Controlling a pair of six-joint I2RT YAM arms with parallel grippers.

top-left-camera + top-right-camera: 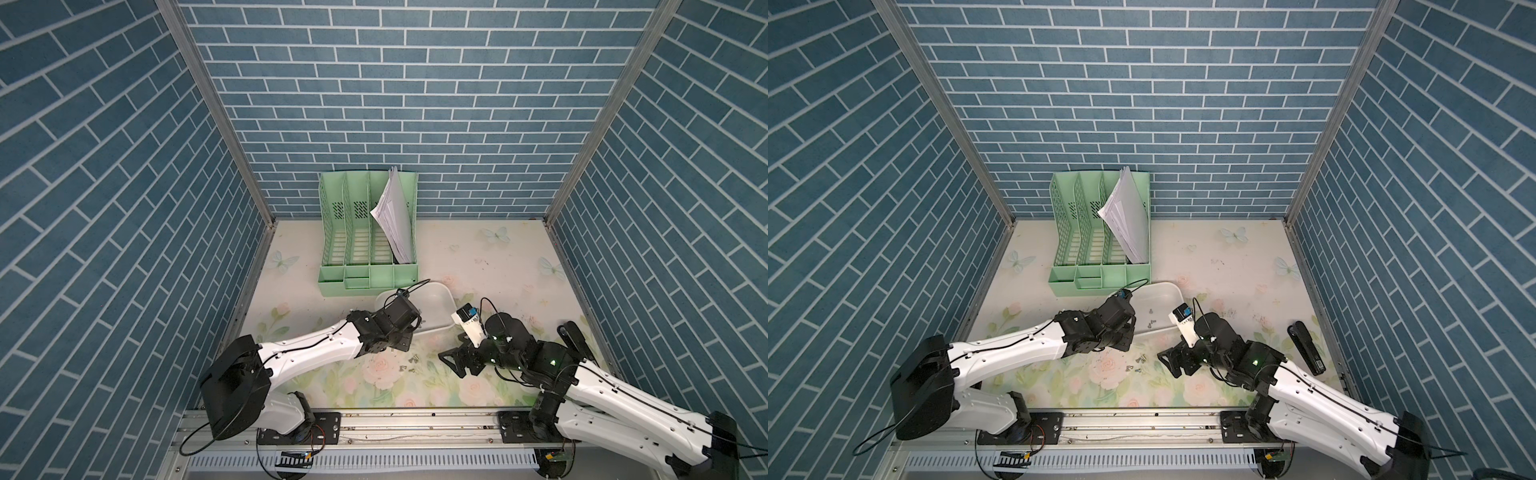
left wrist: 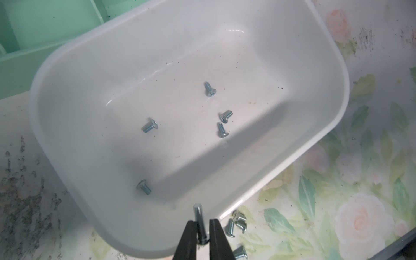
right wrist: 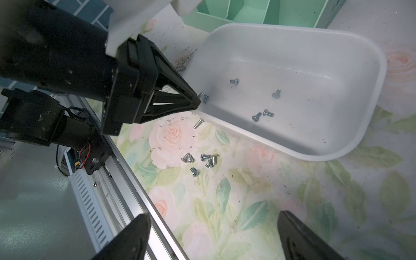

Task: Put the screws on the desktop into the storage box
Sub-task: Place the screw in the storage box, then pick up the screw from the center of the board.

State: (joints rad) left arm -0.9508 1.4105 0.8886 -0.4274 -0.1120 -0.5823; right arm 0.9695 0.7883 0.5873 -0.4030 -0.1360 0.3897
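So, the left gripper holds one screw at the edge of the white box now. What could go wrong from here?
1. The left gripper pinches the held screw right over the storage box rim; released here, it may bounce off onto the desktop.
2. A cluster of loose screws lies close beside the box; the closed fingers could scatter them on the next pick.
3. The open right gripper hovers over the same patch, so the arms may collide.

Storage box (image 2: 74, 162): white. Screws (image 2: 222, 130): silver-grey. Worktop (image 3: 247, 202): cream, pink roses, green leaves. File organiser (image 1: 368, 274): mint green. Walls (image 1: 415, 104): blue brick pattern.
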